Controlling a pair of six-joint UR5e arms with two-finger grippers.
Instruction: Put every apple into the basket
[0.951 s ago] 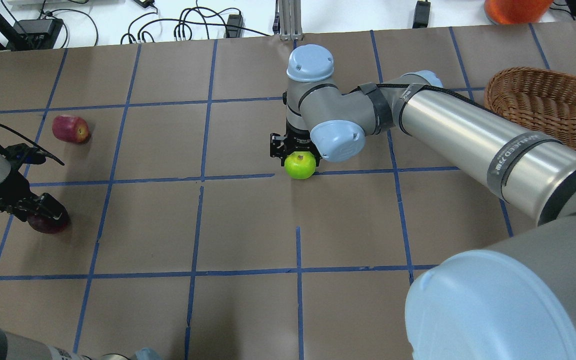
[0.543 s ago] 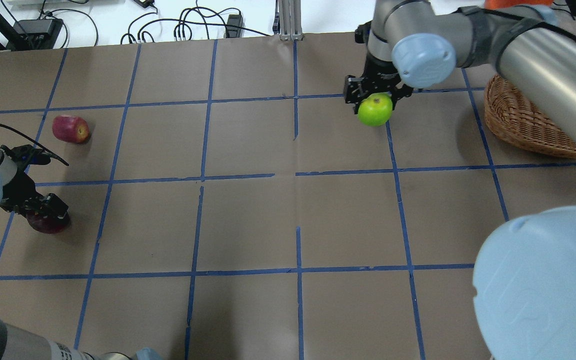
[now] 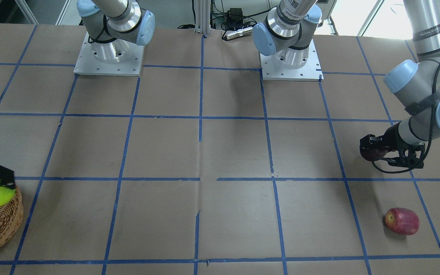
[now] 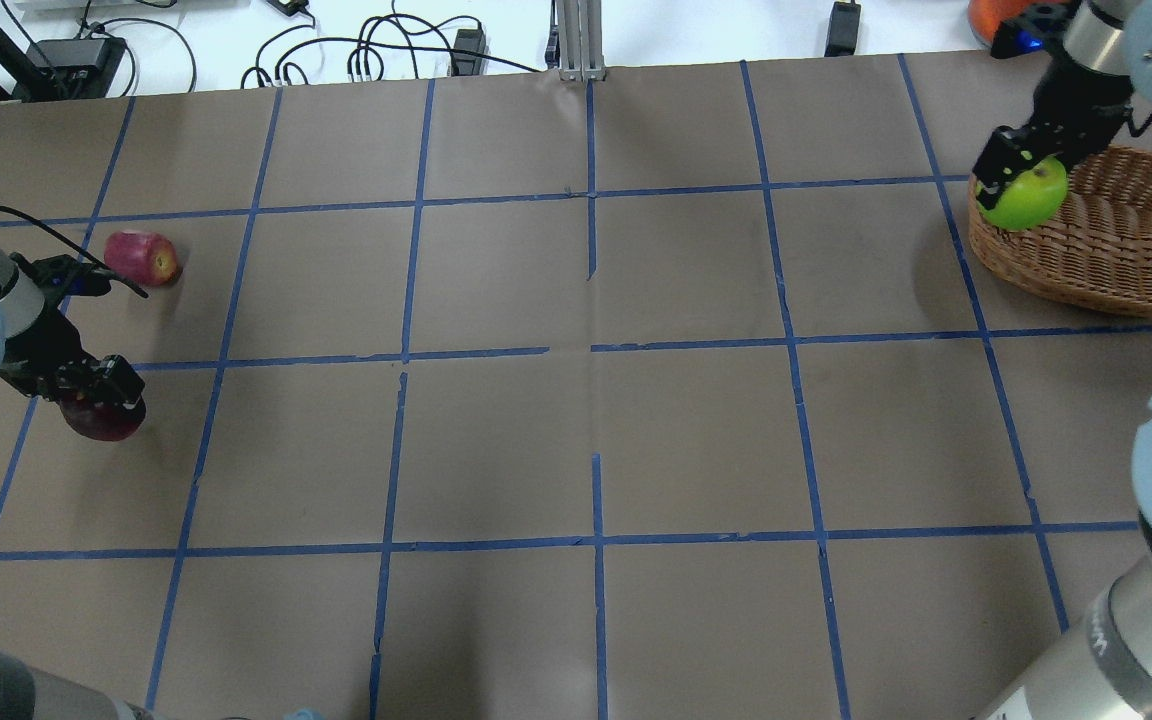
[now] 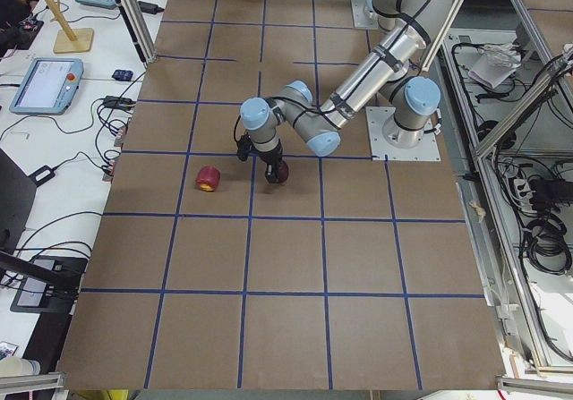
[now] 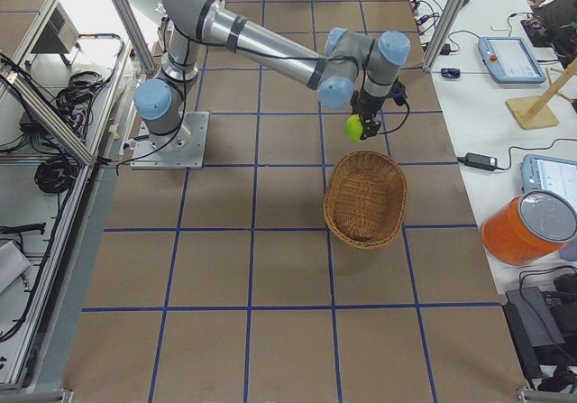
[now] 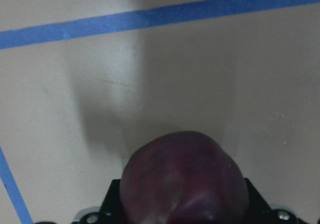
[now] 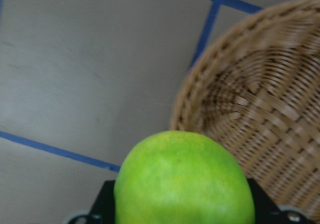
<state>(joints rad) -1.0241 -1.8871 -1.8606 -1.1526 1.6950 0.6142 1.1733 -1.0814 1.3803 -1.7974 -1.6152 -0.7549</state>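
My right gripper is shut on the lime green apple and holds it over the near-left rim of the wicker basket. The right wrist view shows the green apple above the basket's rim. My left gripper is shut on the dark maroon apple, held low over the table at the left. The maroon apple shows at the bottom of the left wrist view. The red apple lies on the table beyond the left gripper, apart from it.
An orange container stands beyond the basket at the far right. Cables and power bricks lie past the table's far edge. Both arm bases are bolted at the robot's side of the table.
My right gripper has carried the green apple from the table's middle, far and to the right, to the basket's rim. My left gripper with the maroon apple has shifted slightly.
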